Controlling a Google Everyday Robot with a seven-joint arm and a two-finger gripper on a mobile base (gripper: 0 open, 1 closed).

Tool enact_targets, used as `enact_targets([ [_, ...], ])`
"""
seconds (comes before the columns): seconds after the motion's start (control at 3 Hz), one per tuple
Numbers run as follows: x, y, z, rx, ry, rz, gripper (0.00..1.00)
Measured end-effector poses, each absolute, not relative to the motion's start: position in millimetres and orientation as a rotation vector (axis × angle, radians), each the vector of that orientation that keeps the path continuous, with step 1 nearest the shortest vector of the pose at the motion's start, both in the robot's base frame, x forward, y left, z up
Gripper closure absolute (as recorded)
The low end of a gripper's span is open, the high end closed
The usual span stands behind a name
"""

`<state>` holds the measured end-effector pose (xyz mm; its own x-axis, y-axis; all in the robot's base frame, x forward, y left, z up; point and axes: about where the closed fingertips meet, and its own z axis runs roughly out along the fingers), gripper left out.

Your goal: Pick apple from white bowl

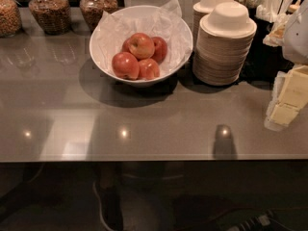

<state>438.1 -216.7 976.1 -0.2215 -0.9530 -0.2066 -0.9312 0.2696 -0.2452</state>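
Observation:
The white bowl point(180, 49), wide and lined with crinkled white paper, stands at the back middle of the counter. It holds several apples. The apple point(141, 44), red-orange with pale yellowish patches and a stem dimple, lies on top of the pile. Darker red apples lie at its front left point(125, 65), front point(149, 69) and right point(160, 49). My gripper point(288, 97) shows as pale cream blocks at the right edge, well to the right of the bowl and lower in the view, not touching the bowl or any apple.
Two tall stacks of cream disposable bowls point(224, 44) stand right beside the white bowl. Glass jars of nuts point(49, 11) line the back left. Cutlery and packets point(269, 4) fill the back right. The counter's front edge point(144, 159) runs across the lower view.

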Motion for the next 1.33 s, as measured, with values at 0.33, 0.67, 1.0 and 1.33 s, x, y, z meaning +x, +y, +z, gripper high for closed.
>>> enact_targets([
  [0.33, 438.2, -216.6, 976.2, -1.725, 2.231, -0.098, 0.00],
  [0.67, 443.6, -212.0, 981.0, -1.736, 2.169, -0.119, 0.00],
  [1.0, 472.4, -186.2, 985.8, -1.809, 2.001, -0.122, 0.00],
  [1.33, 507.8, -146.9, 988.7, -1.889, 1.812, -0.090, 0.00],
])
